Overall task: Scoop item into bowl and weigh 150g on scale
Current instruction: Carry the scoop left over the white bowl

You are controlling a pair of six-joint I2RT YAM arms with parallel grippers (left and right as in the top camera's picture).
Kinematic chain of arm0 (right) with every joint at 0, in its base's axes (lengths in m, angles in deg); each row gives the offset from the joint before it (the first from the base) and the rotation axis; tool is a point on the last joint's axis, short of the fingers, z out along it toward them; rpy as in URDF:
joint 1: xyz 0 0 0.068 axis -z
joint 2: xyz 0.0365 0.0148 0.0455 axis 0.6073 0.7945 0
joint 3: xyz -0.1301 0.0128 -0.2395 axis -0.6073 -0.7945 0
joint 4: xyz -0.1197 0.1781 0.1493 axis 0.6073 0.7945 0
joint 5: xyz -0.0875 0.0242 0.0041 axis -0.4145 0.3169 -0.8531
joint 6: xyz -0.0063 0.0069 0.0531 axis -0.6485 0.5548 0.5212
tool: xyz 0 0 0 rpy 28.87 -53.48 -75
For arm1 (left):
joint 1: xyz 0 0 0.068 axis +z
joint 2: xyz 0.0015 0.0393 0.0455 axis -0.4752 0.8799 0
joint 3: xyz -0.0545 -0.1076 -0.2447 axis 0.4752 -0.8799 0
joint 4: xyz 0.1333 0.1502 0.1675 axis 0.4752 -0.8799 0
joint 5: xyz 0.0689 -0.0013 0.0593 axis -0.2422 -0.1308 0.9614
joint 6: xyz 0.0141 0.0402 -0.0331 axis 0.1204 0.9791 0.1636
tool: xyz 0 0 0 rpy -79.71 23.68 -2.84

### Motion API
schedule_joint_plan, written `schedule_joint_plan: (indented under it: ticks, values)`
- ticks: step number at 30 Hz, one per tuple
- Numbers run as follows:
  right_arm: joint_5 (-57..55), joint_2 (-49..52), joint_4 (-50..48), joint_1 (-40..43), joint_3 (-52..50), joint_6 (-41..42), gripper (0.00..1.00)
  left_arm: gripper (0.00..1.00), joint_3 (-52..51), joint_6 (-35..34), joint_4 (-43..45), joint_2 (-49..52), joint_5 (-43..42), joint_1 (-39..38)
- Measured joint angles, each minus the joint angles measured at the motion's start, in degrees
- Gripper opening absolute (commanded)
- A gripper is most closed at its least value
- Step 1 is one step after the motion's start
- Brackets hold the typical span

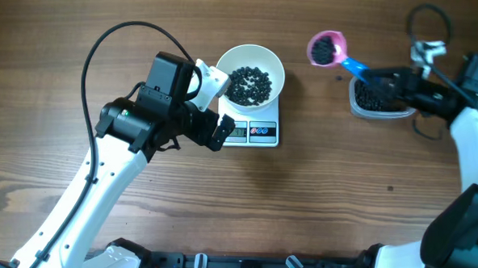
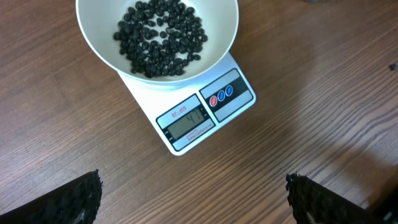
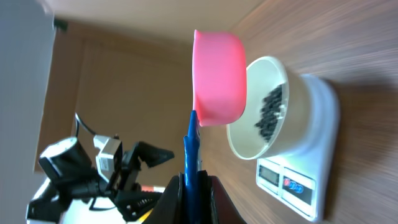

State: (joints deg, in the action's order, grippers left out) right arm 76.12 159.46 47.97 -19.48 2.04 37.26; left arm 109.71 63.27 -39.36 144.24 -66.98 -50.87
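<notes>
The white bowl stands on the scale and holds a thin layer of the black item. From the left wrist, the bowl and the scale with its lit display lie straight ahead. My left gripper hovers just left of the scale, open and empty. To the right of the bowl, my right gripper is shut on the blue handle of a pink scoop loaded with beads. In the right wrist view the scoop hangs beside the bowl, handle between the jaws.
A clear plastic tub with more black beads sits at the far right, under my right arm. Black cables loop at the back left and back right. The left arm shows beyond the scoop in the right wrist view.
</notes>
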Motion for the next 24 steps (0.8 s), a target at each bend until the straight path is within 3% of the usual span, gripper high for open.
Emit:
schedule_joint_plan:
  ticks: [6, 10, 24]
  values:
    - [-3.78, 0.0, -13.07, -8.83, -0.02, 8.24, 0.04, 1.0, 0.0, 0.0, 0.02, 0.0, 0.0, 0.0]
    - [-9.49, 0.0, -14.47, -13.38, -0.02, 9.33, 0.05, 1.0, 0.0, 0.0, 0.02, 0.0, 0.0, 0.0]
    - [-32.04, 0.07, -14.25, -26.18, -0.02, -5.68, 0.04, 1.0, 0.0, 0.0, 0.02, 0.0, 0.0, 0.0]
